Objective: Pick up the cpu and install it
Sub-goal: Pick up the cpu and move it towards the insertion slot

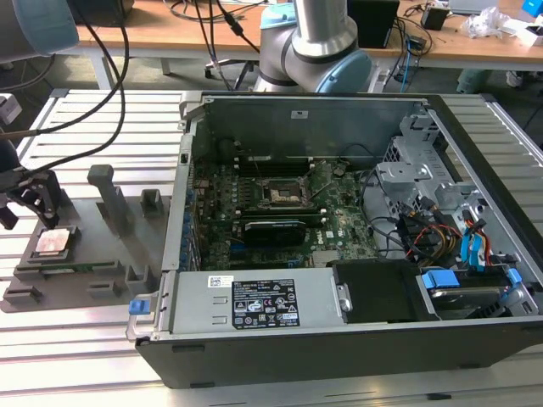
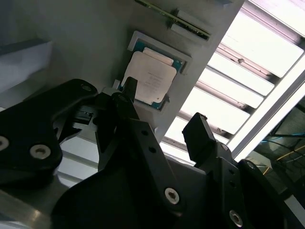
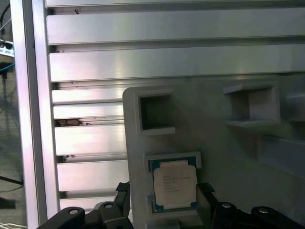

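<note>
1 cpu seated in 1 grey tray pocket, 1 gripper just above, 2 fingers spread apart

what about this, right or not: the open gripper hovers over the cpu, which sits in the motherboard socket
Not the socket. The first wrist view shows the cpu lying in a recess of the grey holder; the open gripper does hover over it.

Cpu sat in a recess of the fixture tray on the slatted table, at the exterior view's left. Gripper hung just above it. Computer case stood to the tray's right.
</note>
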### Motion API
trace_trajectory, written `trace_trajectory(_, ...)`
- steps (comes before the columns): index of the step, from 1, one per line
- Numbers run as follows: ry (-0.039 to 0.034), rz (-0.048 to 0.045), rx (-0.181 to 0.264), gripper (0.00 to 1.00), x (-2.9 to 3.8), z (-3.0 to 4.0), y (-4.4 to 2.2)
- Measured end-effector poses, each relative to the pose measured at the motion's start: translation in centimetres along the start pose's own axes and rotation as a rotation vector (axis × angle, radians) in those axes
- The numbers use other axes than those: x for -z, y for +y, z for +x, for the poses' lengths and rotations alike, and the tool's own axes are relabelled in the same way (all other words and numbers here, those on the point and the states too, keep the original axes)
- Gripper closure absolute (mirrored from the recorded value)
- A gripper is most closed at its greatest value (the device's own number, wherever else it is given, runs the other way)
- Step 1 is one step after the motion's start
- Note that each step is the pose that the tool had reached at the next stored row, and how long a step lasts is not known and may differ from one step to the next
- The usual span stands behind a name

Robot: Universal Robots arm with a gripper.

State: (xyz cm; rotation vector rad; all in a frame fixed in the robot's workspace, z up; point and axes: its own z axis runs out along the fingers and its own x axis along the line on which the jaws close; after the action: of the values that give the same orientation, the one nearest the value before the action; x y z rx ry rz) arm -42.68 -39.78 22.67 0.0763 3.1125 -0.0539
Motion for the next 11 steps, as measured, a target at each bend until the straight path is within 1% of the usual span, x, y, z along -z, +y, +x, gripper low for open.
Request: trace_trajectory(11,0.0,0.0,0.0,0.34,-0.64,0.02,0.02)
